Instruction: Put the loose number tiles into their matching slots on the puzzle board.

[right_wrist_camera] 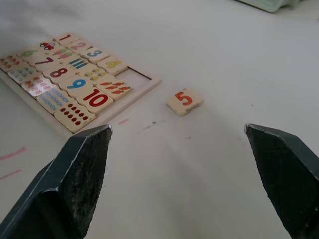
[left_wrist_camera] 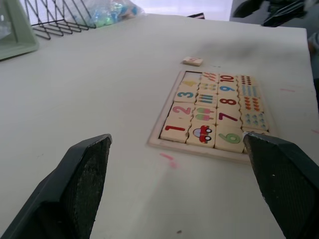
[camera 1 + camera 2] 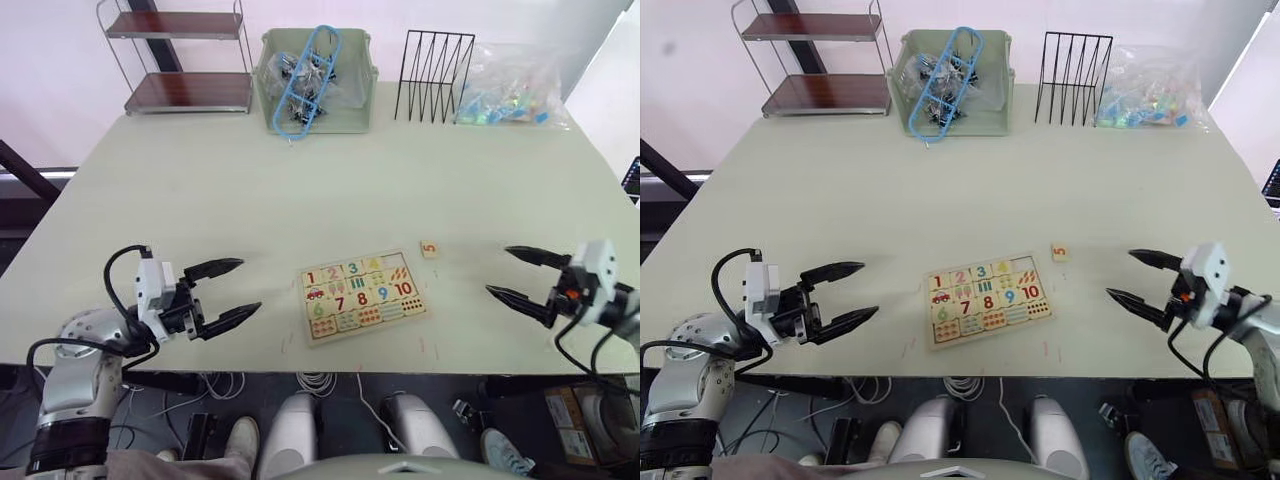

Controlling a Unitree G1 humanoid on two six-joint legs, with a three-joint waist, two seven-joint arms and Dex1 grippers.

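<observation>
Black end effectors — left (image 3: 232, 290), right (image 3: 515, 273) — gape wide, empty.

A robot test room is being suggested by a plain pale table (image 3: 300, 180), loose cables (image 3: 320, 382) underneath, and staged props: shelf rack (image 3: 180, 60), green bin (image 3: 315, 95), wire rack (image 3: 433, 62).

Bare table (image 3: 250, 200) surrounds the puzzle board (image 3: 362, 296); the 5 tile (image 3: 430, 249) seemingly lies unobstructed beside it.
</observation>
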